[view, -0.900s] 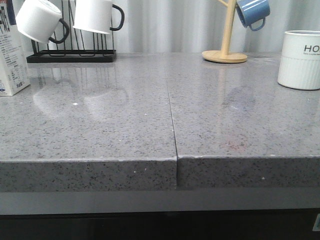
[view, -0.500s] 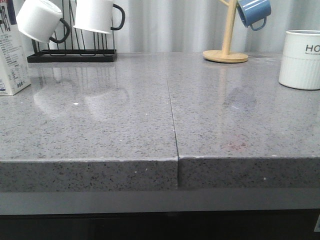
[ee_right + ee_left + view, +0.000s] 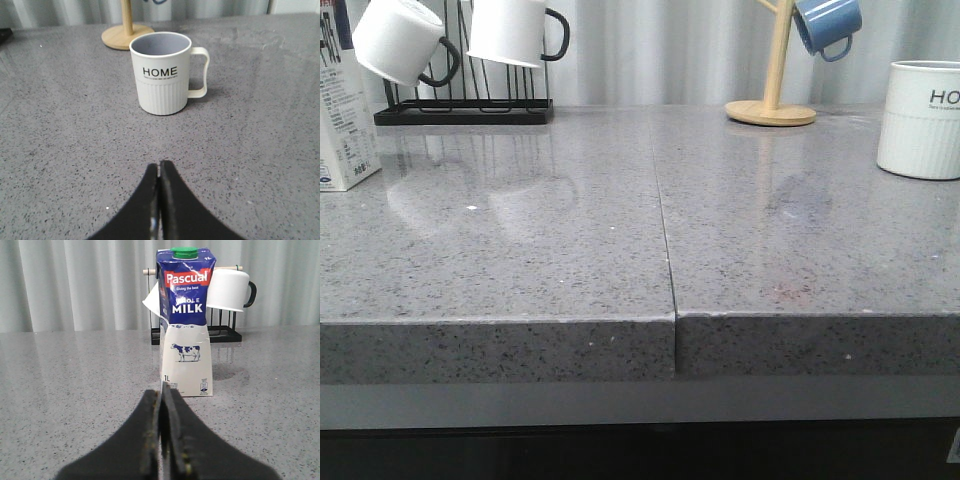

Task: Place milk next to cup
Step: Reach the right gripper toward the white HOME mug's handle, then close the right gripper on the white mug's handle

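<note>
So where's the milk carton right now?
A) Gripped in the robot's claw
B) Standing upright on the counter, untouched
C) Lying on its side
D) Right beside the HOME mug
B: the milk carton stands upright on the counter, and the left gripper is shut short of it, holding nothing.

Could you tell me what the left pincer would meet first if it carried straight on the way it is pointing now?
Most likely the milk. In the left wrist view the shut left pincer points along bare countertop at the carton's lower front, at its left edge. Nothing lies between them, though the gap's depth is hard to judge.
</note>
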Robot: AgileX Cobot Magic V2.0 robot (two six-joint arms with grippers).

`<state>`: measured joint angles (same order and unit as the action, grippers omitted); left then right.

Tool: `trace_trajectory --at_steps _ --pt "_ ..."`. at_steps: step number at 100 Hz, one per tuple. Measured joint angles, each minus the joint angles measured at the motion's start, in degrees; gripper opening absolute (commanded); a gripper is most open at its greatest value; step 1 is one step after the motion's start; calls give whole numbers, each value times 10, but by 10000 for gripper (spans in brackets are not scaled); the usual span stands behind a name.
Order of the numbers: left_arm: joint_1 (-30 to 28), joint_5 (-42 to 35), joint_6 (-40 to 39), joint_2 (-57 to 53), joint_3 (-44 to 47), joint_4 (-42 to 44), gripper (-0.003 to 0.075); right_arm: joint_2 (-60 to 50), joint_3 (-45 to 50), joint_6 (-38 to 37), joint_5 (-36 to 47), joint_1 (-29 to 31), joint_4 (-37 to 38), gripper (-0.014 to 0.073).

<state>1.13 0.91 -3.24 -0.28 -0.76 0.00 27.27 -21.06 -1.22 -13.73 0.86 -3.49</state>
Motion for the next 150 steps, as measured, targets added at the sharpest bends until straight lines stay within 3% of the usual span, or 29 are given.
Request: trace_trajectory --at_steps 18,25,32,47,54,81,104,150 --pt "0 0 0 0 0 0 -20 72 -18 0 18 0 0 -116" --pt "0 0 0 0 0 0 -21 89 -18 0 32 0 -1 -78" --pt "0 0 0 0 0 0 -21 99 -18 0 43 0 -1 23" --pt "0 0 0 0 0 0 -20 107 -18 0 52 0 -1 357" --pt "0 0 0 0 0 0 -21 107 -18 0 59 0 -1 435" --pt "0 0 0 0 0 0 -21 155 -21 1 164 13 2 433" --pt "0 0 0 0 0 0 -21 266 -42 1 236 70 2 433" --pt "0 0 0 0 0 0 -21 481 -87 1 431 75 15 433"
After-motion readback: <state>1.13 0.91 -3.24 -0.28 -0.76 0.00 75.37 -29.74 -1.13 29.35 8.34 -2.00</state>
